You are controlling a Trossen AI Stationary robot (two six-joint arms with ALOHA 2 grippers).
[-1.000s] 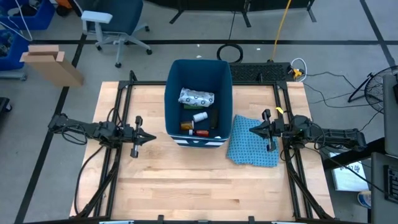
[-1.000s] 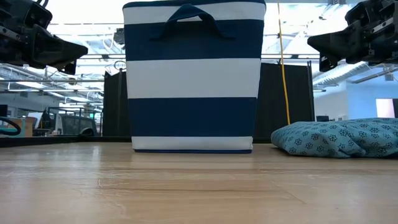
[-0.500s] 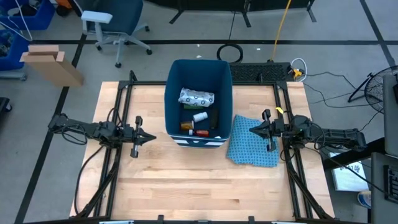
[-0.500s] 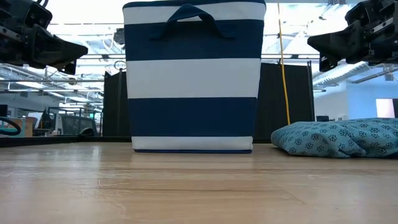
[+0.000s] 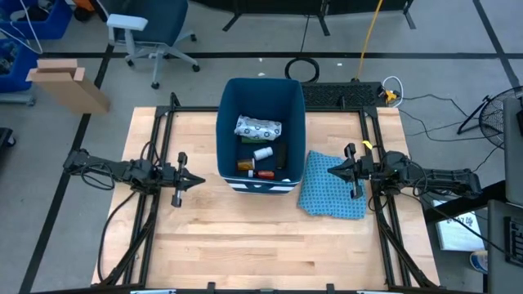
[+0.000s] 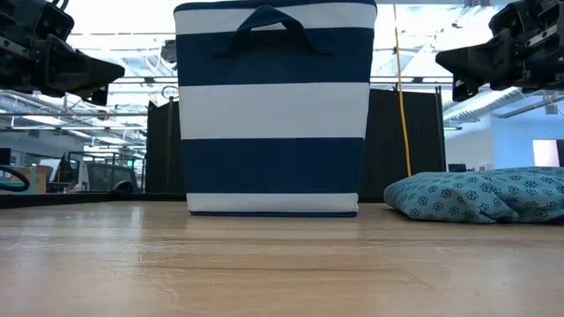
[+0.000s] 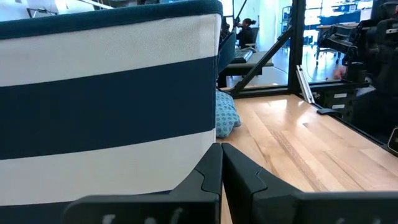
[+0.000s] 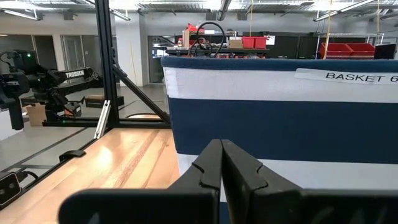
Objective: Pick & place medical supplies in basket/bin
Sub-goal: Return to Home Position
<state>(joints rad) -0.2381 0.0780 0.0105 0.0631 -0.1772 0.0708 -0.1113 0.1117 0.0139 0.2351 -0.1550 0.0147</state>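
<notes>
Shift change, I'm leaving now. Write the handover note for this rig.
The left gripper is shut and empty, raised left of the bin.
The right gripper is shut and empty, raised over the cloth.
In the bin: speckled packet, white piece, red-white tube.
Done: no supplies show on the table.
Left: probably only parking the arms.

1. Table point(image 5: 245, 245): pale planked wood, smooth, with a faint sheen
2. Basket point(image 6: 273, 106): matt, woven-looking fabric walls
3. Cloth point(image 5: 331, 196): soft printed textile, rumpled, matt
4. Left gripper point(image 7: 221, 148) and right gripper point(image 8: 221, 143): smooth, matt black, plastic-looking
</notes>
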